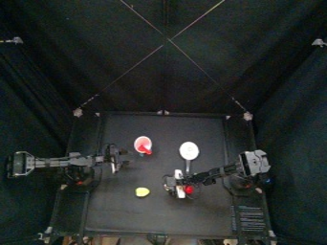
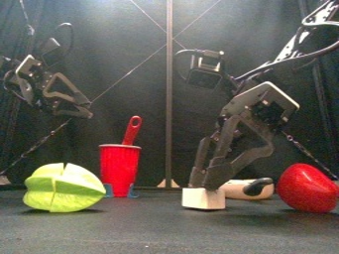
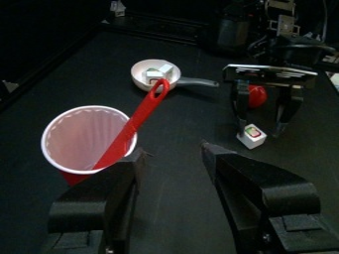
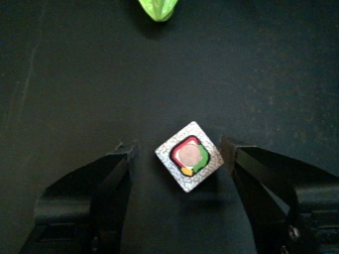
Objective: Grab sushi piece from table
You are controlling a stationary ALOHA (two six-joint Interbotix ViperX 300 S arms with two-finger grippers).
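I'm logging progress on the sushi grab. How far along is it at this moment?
Done: the right gripper is lowered over the sushi piece, open, with one jaw on either side. In hand: nothing yet; the piece sits on the table, unheld. Left: close on it and lift. The left gripper hangs open near the red cup.

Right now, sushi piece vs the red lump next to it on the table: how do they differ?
The sushi piece is a small white block with flat faces; the red lump is rounded and plain red. The sushi piece is clearly smaller and sits lower than the red lump. The sushi piece lies between the open jaws of the right gripper; the red lump sits off to the side, outside them. Both rest on the table.
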